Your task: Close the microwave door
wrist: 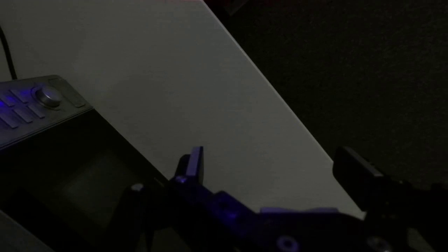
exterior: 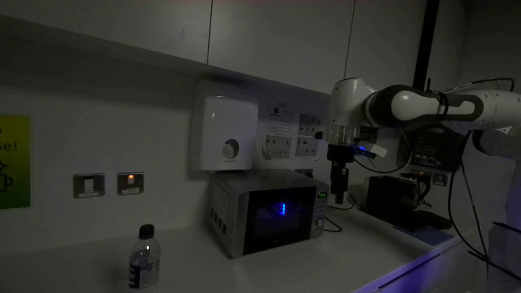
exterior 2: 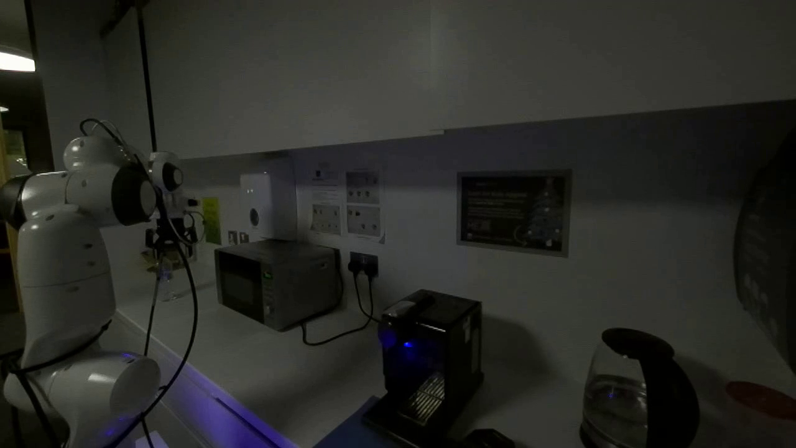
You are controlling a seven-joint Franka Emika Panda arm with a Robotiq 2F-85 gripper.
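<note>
the microwave door (exterior: pixel 281 228) is a dark glass panel on the front of a silver-grey microwave (exterior: pixel 268 179). the microwave sits on a pale bench (exterior: pixel 268 272). the door looks closed: it lies flat, in line with the buttons (wrist: pixel 21 115) and the round knob (wrist: pixel 49 96) next to it. a little blue light (exterior: pixel 283 208) shines on the glass. the tool (wrist: pixel 270 150) hangs down from the white and black robot arm (exterior: pixel 427 106). its two fingers (wrist: pixel 194 164) are spread wide, and the bench shows in the gap. i cannot tell how near the tool is to the door.

a bottle (exterior: pixel 144 262) with a black cap stands on the bench. in an exterior view there is a black coffee machine (exterior 2: pixel 463 348) and a see-through kettle (exterior 2: pixel 612 398). a white box (exterior: pixel 230 118) is on the wall (exterior: pixel 122 134), just above the microwave. it is quite dark.
</note>
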